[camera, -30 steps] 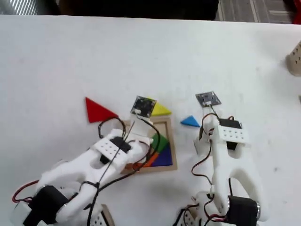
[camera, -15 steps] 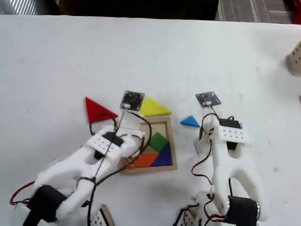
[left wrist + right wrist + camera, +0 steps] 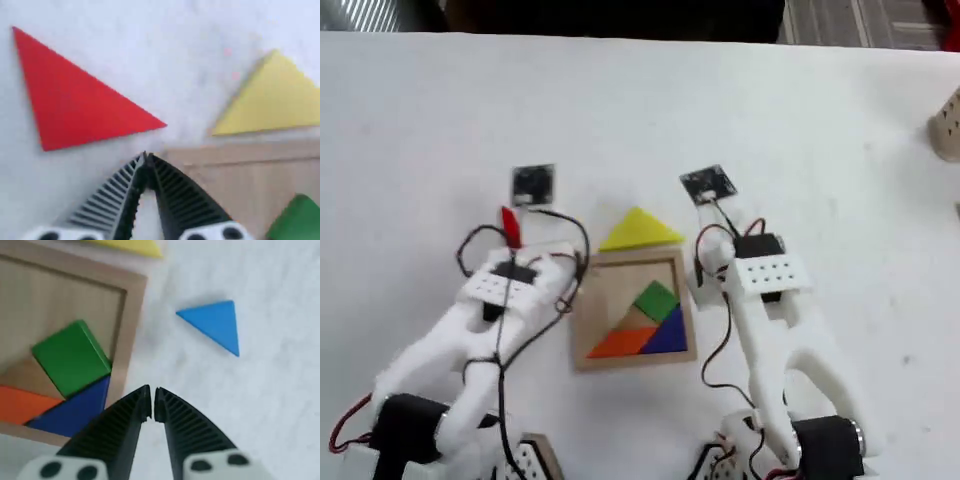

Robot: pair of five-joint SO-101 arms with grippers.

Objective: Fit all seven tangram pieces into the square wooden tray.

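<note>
The square wooden tray (image 3: 582,352) lies between my two arms and holds a green square (image 3: 657,298), an orange piece (image 3: 620,342) and a dark blue triangle (image 3: 670,333). A yellow triangle (image 3: 638,230) lies just beyond its far edge. The red triangle (image 3: 75,102) rests on the table left of the tray; my left gripper (image 3: 146,160) is shut, with its tips just short of that triangle's point and by the tray corner (image 3: 220,160). My right gripper (image 3: 151,395) is shut beside the tray's right rim (image 3: 131,320), with the small light blue triangle (image 3: 212,322) a little ahead of it.
A beige perforated object (image 3: 947,125) stands at the table's right edge. The left arm (image 3: 505,290) covers most of the red triangle (image 3: 510,228) in the high view. White table stretches open beyond the pieces.
My left arm has swung left from over the tray to the red triangle. The right arm has moved left and forward, and it now covers the light blue triangle in the high view.
</note>
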